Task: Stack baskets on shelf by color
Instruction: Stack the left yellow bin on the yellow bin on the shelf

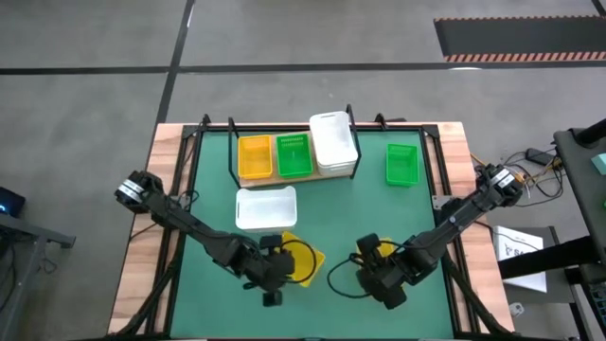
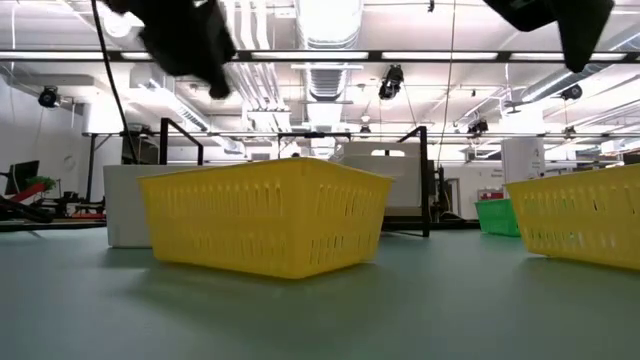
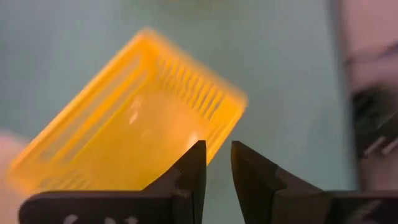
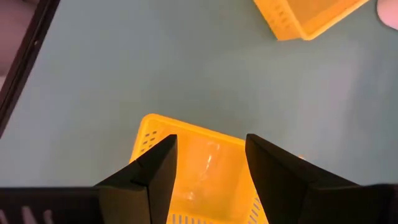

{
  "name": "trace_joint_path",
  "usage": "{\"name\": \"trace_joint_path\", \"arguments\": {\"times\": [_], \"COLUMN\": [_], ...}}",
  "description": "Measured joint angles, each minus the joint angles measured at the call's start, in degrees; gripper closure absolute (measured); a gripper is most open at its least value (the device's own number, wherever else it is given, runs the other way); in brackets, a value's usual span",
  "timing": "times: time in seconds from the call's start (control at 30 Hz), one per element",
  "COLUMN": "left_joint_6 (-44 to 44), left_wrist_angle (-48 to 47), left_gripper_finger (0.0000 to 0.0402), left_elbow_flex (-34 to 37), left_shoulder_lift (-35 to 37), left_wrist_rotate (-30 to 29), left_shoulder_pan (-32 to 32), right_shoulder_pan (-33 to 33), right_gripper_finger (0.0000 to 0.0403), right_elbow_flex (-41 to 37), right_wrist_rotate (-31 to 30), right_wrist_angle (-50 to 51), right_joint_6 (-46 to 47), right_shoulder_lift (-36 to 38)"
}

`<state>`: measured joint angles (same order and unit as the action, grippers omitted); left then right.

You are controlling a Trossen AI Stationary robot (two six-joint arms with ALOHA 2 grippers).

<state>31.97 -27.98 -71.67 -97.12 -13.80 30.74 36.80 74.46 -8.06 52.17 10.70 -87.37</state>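
Two slatted yellow plastic baskets (image 2: 265, 215)

Seen from above: green mat (image 1: 312, 213) laid on wood tabletop (image 1: 142, 275). Shelf (image 1: 284, 178) set along far edge of mat, w/ yellow basket (image 1: 254, 157), green basket (image 1: 294, 155) and white stack (image 1: 333, 143) placed side by side on it, left to right. A 2nd green basket (image 1: 401, 164) is seen on the mat right of the shelf, apart from it. A white basket (image 1: 266, 208) lies on the mat just in front of the shelf. Left gripper (image 1: 273, 275) is positioned at near edge, over a tilted yellow basket (image 1: 305, 261). Right gripper (image 1: 383, 281) is held over another yellow basket (image 1: 365, 248), mostly hidden.
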Motion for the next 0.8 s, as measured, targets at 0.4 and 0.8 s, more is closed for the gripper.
{"name": "trace_joint_path", "arguments": {"times": [0.4,0.8], "left_joint_6": [26.3,32.7], "left_wrist_angle": [-0.8,-23.2], "left_gripper_finger": [0.0345,0.0354], "left_elbow_flex": [-14.1,-36.5], "left_shoulder_lift": [-9.6,-23.6], "left_wrist_rotate": [-4.7,-4.4], "left_shoulder_pan": [-0.5,-2.3], "right_shoulder_pan": [6.3,6.3], "right_gripper_finger": [0.0220,0.0220], "right_elbow_flex": [-6.3,-26.1], "right_wrist_rotate": [-18.2,-28.2], "right_wrist_angle": [-3.2,-34.6], "right_joint_6": [-0.9,-16.3], "right_shoulder_lift": [5.9,26.9]}}
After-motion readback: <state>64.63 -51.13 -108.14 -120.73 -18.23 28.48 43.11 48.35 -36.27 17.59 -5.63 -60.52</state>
